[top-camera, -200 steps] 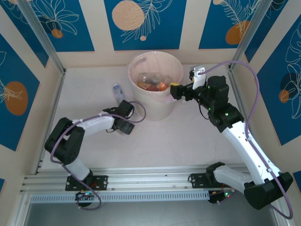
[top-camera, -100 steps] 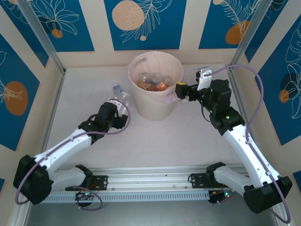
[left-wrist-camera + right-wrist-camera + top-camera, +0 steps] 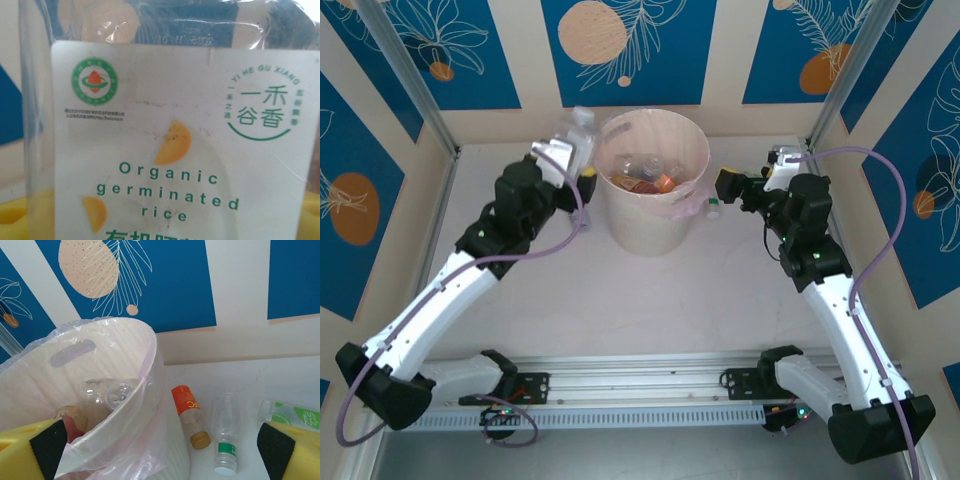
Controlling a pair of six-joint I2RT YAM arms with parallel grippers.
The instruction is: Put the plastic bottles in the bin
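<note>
Left arm, change: a second ago it sat low on the table beside a clear bottle lying left of the bin; it has since closed in on that bottle and swung it up and forward.
Left pincer (image 3: 576, 160): jaws fairly wide but clamped on the white-labelled bottle (image 3: 580, 130). In the wrist view the label (image 3: 175, 145) sits hard against the lens, with yellow fingers (image 3: 12, 215) at the lower corners.
Held bottle, position: raised at the bin's left rim. Whether it is already over the mouth cannot be told.
Bin (image 3: 642, 232): round, cream, clear liner over the rim. Several binned bottles (image 3: 642, 175) lie inside.
Right arm, change: drawn back rightward from the bin's right rim over the last second.
Right pincer (image 3: 722, 188): jaws fully spread, holding nothing, touching nothing. Its wrist view looks past the bin wall (image 3: 125, 365).
Table right of bin: three loose bottles in the right wrist view, namely an orange-labelled bottle (image 3: 189, 415), a green-banded bottle (image 3: 224, 442) and a third bottle (image 3: 287, 415) at the frame edge.
Meaning for task: judged one bottle about to be released into the bin, with the right-hand bottles left to collect.
</note>
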